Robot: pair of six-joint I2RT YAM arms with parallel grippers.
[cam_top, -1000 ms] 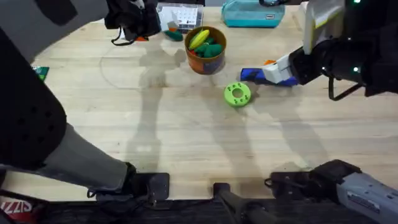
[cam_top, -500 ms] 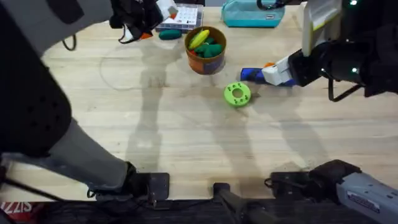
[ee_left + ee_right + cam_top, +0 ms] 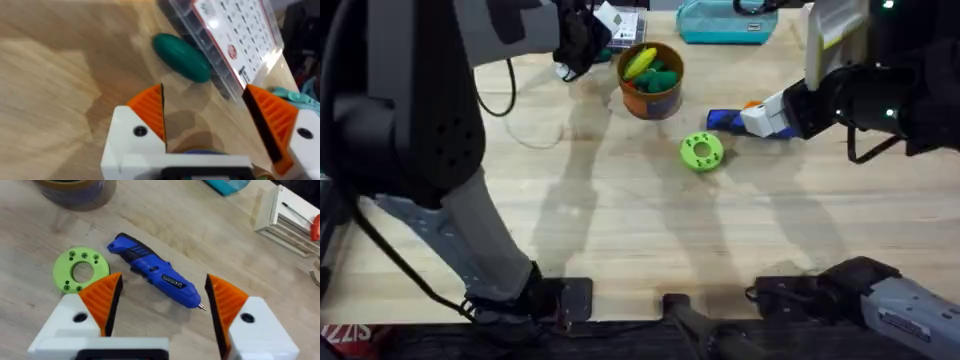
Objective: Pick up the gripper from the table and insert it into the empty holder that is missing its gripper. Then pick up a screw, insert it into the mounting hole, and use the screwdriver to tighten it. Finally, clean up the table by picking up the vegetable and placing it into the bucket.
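Note:
The dark teal vegetable lies on the wood beside a clear labelled box. My left gripper hovers open just short of it, at the back of the table left of the bucket. The orange-brown bucket holds a yellow and a green toy piece. In front of my right gripper, which stands open above it, lies the blue screwdriver. In the overhead view the right gripper covers part of the screwdriver. The loose gripper and the screw are out of view.
A lime-green disc with a centre hole lies in front of the bucket. A teal zip pouch sits at the back edge. A white frame stands at the back right. Wide bare wood lies toward the arm bases.
My left arm has swung right along the back edge to just beside the bucket, and now covers the vegetable in the overhead view. The right arm has not moved.

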